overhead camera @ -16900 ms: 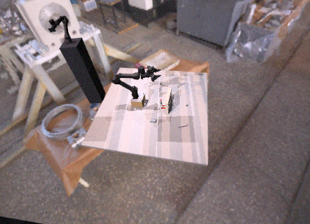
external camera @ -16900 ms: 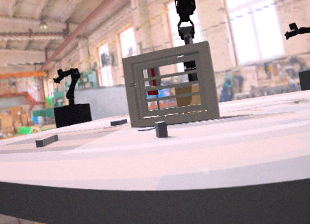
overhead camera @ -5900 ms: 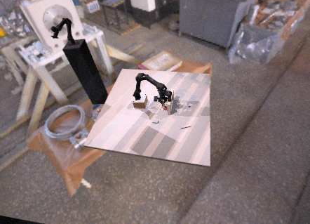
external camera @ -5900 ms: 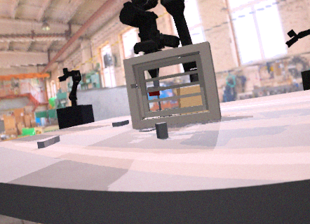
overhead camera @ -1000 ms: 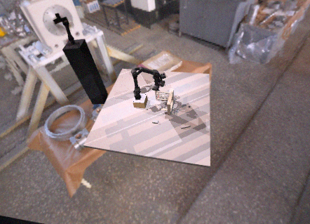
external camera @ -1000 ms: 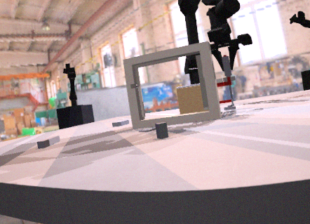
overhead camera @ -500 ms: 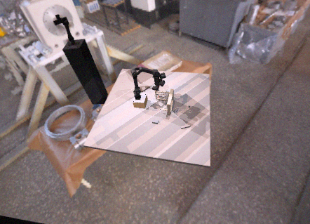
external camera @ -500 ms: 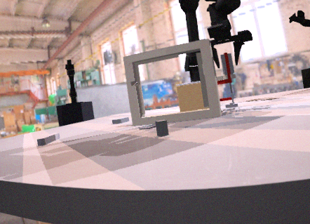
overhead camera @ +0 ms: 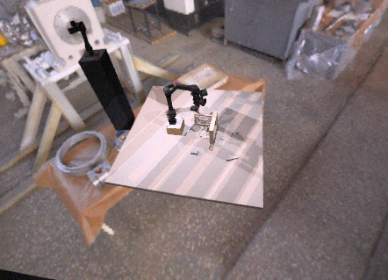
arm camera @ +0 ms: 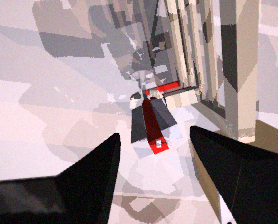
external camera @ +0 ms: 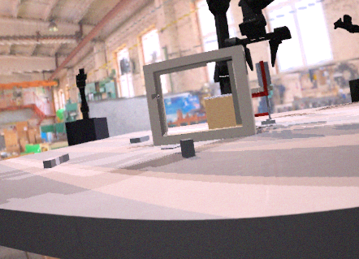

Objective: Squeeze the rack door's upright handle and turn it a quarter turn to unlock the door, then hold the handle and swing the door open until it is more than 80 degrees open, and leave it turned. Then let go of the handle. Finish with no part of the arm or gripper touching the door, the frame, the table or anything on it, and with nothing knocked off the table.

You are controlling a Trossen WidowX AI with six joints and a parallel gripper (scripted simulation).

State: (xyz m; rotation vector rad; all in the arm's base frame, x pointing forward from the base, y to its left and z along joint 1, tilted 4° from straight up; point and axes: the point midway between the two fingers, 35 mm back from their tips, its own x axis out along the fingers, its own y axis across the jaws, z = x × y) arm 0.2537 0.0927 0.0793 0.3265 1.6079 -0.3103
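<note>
The rack's frame point(overhead camera: 212, 128) point(external camera: 154, 114) point(arm camera: 245, 75) stands upright on the table. The cream-barred door point(overhead camera: 204, 124) point(arm camera: 187, 35) stands swung out from it, roughly square to the frame; its exact angle is hard to tell. The upright red and grey handle point(external camera: 265, 78) point(arm camera: 152, 120) is on the door's outer end and looks turned. My gripper point(external camera: 262, 67) point(arm camera: 154, 134) is open, pointing down at the handle's top. Its two fingers stand on either side of the handle, with visible gaps in the wrist view. How far the tips reach below the handle's top is unclear.
Small dark grey blocks point(external camera: 188, 148) point(external camera: 139, 139) point(external camera: 56, 161) lie on the table near the frame. A tan block point(overhead camera: 176, 129) point(external camera: 220, 112) is under the arm's base. A black pillar point(overhead camera: 107, 88) carrying another dark arm stands beyond the table's left edge in the top view.
</note>
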